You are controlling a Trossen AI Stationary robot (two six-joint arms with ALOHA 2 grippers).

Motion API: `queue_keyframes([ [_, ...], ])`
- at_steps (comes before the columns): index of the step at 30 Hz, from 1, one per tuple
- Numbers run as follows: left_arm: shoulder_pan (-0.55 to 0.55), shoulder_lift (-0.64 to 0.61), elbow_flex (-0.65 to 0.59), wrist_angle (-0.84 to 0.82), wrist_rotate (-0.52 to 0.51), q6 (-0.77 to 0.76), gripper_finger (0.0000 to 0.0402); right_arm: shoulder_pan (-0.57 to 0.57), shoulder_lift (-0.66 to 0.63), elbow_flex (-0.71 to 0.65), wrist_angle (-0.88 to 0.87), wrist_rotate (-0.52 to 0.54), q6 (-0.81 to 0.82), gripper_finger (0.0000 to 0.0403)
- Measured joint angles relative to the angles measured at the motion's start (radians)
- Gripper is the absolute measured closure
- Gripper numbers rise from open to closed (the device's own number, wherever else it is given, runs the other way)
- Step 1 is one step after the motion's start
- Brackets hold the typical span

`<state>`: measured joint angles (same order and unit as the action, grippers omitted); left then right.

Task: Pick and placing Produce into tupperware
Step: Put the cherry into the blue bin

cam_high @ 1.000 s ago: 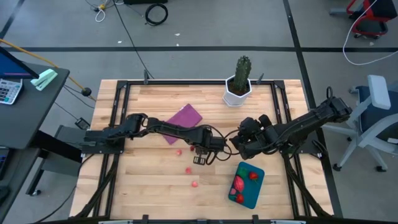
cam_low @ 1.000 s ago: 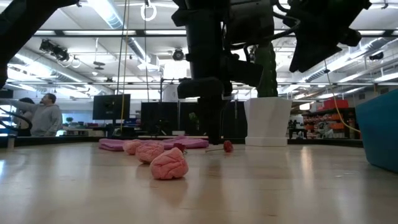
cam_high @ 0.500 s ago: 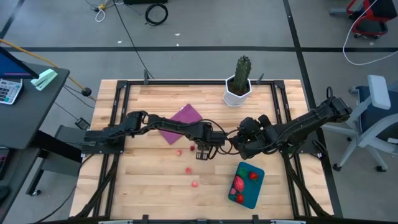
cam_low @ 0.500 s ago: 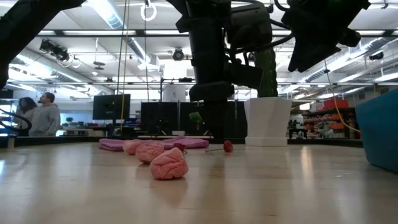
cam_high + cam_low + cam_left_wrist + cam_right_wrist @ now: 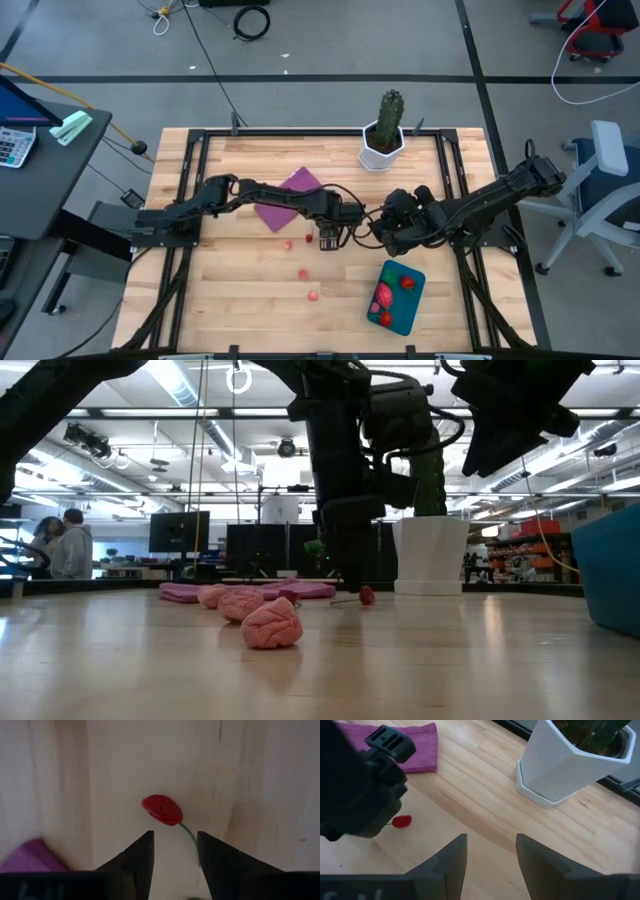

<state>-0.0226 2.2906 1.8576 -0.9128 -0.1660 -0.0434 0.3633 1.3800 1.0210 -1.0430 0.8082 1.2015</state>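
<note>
A small red piece of produce with a thin green stem (image 5: 162, 810) lies on the wooden table just ahead of my left gripper (image 5: 175, 845). That gripper is open and points down over it, touching nothing; the same piece (image 5: 401, 821) shows in the right wrist view. Three pink pieces (image 5: 287, 243) (image 5: 303, 272) (image 5: 313, 295) lie on the table nearer the front. The teal tupperware (image 5: 405, 312) sits near the front right with several red pieces in it. My right gripper (image 5: 385, 235) hangs open between the left gripper (image 5: 328, 240) and the tupperware.
A flat purple rectangle (image 5: 290, 195) lies left of and beyond the left gripper. A green cactus in a white pot (image 5: 383, 135) stands near the far edge. A dark frame rims the table (image 5: 250, 290). People stand in the room beyond (image 5: 60, 545).
My left gripper has moved a short way toward the table's far edge and slightly to the right, coming over the red stemmed piece. The right arm has kept still. No produce has moved.
</note>
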Motion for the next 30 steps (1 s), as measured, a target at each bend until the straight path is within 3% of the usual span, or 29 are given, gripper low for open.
queue_keyframes([
  [4, 0.016, 0.000, 0.000, 0.003, 0.063, -0.028, 0.0248, 0.000, 0.000, 0.000, 0.001, -0.005, 0.000, 0.0225],
  [24, 0.011, 0.044, 0.002, 0.046, 0.067, -0.043, 0.0275, 0.000, 0.000, 0.000, 0.004, -0.026, 0.000, 0.0225],
  [30, 0.012, 0.045, 0.001, 0.061, 0.071, -0.014, 0.0311, 0.000, 0.000, 0.000, 0.005, -0.026, -0.016, 0.0225],
])
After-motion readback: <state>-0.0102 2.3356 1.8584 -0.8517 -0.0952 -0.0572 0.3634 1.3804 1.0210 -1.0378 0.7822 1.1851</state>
